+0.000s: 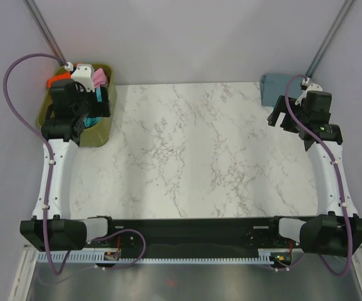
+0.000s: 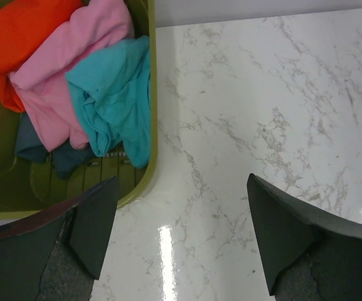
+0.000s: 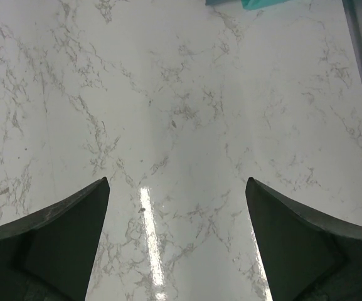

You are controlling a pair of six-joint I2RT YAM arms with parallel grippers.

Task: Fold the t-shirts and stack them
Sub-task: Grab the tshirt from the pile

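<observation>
Tees (image 2: 49,56) bunched in tub (image 2: 152,106) (pink (image 2: 55,88) touching turquoise (image 2: 121,94)); both jaws spread.

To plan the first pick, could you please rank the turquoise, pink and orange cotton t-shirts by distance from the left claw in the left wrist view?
1. Turquoise cotton t-shirt, rightmost in the olive-green plastic tub.
2. Pink cotton t-shirt, left of it.
3. Orange cotton t-shirt, top-left corner.
</observation>
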